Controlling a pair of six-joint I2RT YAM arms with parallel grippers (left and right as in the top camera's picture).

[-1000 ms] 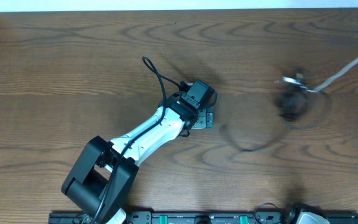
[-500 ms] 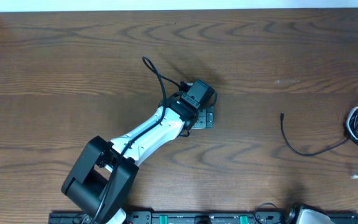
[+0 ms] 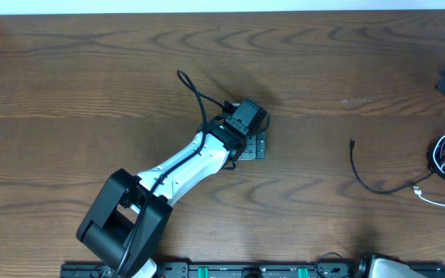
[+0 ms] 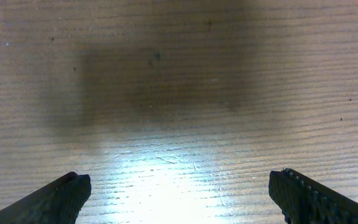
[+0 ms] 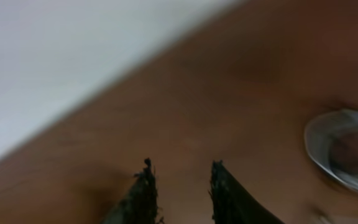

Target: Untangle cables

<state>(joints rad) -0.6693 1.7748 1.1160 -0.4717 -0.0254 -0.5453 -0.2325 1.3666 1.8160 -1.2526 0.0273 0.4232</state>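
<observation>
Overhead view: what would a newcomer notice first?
The white-and-black left arm stretched across the middle of the table, its left claw wide open over bare wood. Then, at the far right edge, a black cable trailing toward a coiled white cable.

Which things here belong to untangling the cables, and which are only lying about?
For the job: black cable; white cable.
Not for the job: left arm's own black wire; wooden table; rail at the near edge.
</observation>
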